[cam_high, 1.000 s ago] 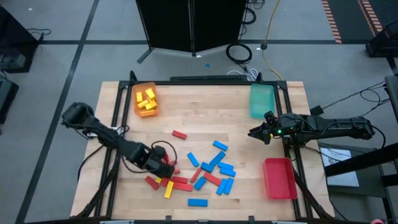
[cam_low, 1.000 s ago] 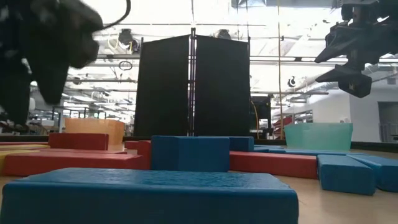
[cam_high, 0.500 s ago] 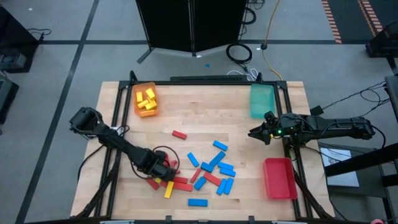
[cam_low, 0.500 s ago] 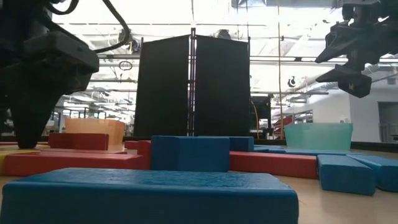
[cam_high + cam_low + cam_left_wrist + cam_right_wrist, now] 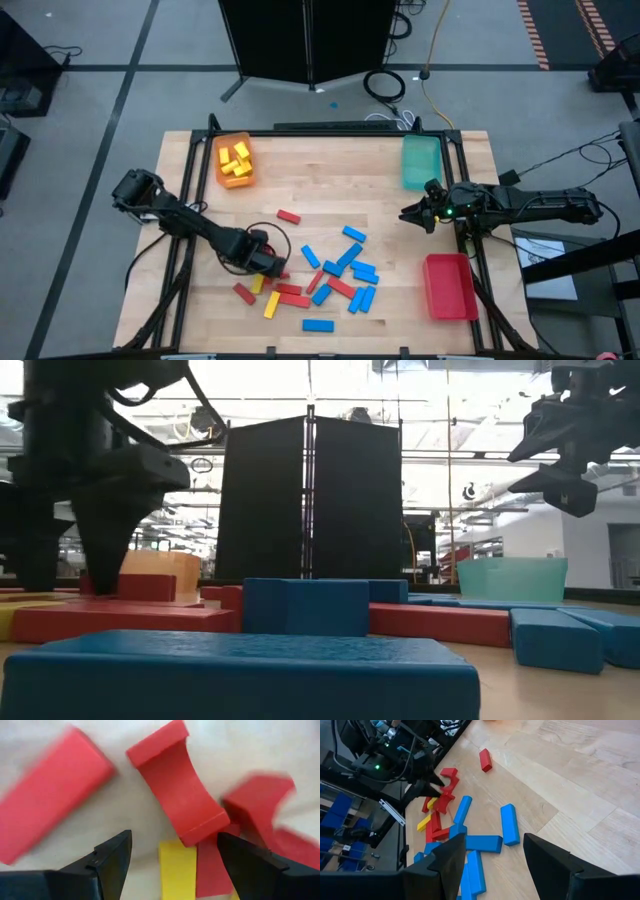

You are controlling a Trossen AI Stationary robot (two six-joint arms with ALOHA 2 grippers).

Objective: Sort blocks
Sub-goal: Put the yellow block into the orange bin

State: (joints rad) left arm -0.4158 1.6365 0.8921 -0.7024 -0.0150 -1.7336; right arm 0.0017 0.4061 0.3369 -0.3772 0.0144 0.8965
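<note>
Sorting partly done: several yellow blocks (image 5: pixel 235 163) sit in the orange tray (image 5: pixel 234 146); teal tray (image 5: pixel 420 163) and red tray (image 5: pixel 449 286) look empty. Red, blue and a couple of yellow blocks lie scattered mid-surface (image 5: pixel 330 180). Left gripper (image 5: pixel 270 264) hangs low over the red pile, jaws apart, a red block (image 5: pixel 181 790) and yellow block (image 5: pixel 177 870) between them, ungripped. Right gripper (image 5: pixel 410 214) waits near the teal tray, jaws apart, empty.

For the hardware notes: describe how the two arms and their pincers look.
Both arms are dark, jointed and slim. The left arm has a black cable looping by its pincer, whose fingers are black, tapering wedges. The right arm shows a small green light near its wrist, with thin cables alongside; its pincer is equally black.
</note>
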